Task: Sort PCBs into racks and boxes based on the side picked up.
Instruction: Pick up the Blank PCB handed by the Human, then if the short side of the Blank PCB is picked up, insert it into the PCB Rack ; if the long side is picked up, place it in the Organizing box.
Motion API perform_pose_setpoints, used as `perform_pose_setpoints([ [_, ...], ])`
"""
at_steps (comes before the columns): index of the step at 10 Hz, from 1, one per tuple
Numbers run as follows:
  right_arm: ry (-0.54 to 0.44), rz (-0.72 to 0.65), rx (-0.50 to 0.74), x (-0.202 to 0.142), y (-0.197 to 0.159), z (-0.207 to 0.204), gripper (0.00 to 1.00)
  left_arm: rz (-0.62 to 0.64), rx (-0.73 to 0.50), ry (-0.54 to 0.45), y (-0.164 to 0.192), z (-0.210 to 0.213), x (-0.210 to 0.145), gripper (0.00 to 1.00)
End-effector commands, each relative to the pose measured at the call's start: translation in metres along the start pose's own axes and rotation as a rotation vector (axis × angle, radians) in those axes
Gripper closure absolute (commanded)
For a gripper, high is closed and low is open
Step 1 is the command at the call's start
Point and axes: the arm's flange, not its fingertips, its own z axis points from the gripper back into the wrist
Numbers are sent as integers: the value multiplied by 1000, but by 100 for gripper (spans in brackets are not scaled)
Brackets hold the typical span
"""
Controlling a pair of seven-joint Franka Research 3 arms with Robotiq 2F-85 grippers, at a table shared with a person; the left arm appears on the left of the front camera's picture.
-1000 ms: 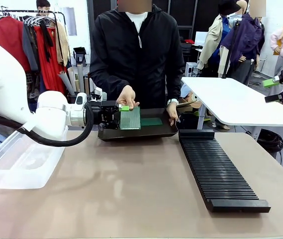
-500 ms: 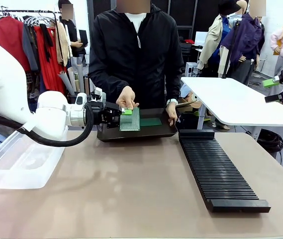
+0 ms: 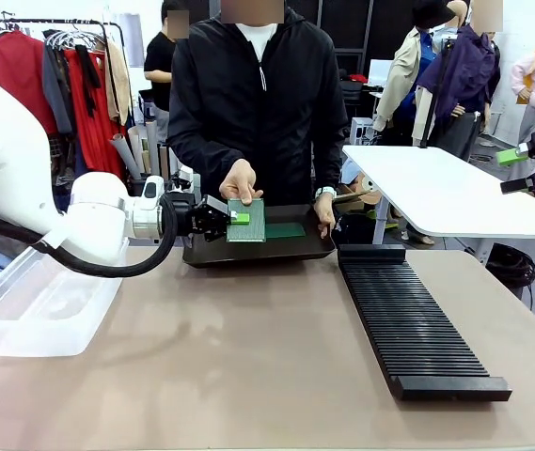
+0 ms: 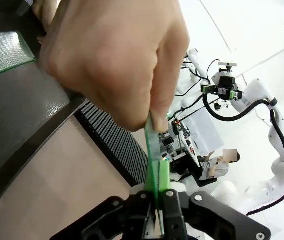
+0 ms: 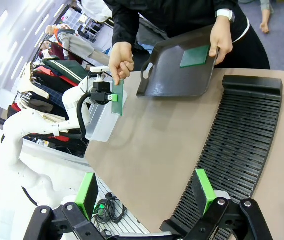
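A green PCB (image 3: 246, 222) stands upright over the dark tray (image 3: 258, 249), dotted face toward me. My left gripper (image 3: 234, 218) is shut on its left edge, and the person's hand (image 3: 242, 181) pinches its top edge. In the left wrist view the PCB (image 4: 153, 160) is edge-on between my fingers (image 4: 164, 175), under the hand (image 4: 112, 55). A second PCB (image 3: 286, 229) lies flat in the tray. The black slotted rack (image 3: 413, 324) lies at the right and the clear box (image 3: 32, 305) at the left. My right gripper (image 5: 146, 192) is open to the right of the rack (image 5: 236, 140), holding nothing.
The person stands at the far side, the other hand (image 3: 326, 211) holding the tray's right rim. A white side table (image 3: 446, 193) stands at the back right. My right gripper (image 3: 514, 167) hangs off the right edge. Bare tabletop (image 3: 248, 357) lies in front.
My left gripper's green pad has slid a little lower and further onto the board's face. The person's hand has stayed on the top edge.
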Motion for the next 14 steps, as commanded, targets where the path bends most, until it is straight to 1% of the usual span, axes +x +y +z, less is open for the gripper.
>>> perform_pose_setpoints([
  [1, 7, 5, -8, 0, 2, 0, 0, -7, -1, -19, -3, -1, -3, 100],
  [3, 7, 5, -8, 0, 2, 0, 0, -5, -4, -16, -4, -1, -3, 100],
  [4, 7, 5, -8, 0, 2, 0, 0, 21, 3, -1, -4, 3, -5, 100],
  [5, 7, 5, -8, 0, 2, 0, 0, 0, 0, 0, 0, 0, 0, 100],
  [14, 7, 5, -8, 0, 2, 0, 0, 0, 0, 0, 0, 0, 0, 100],
])
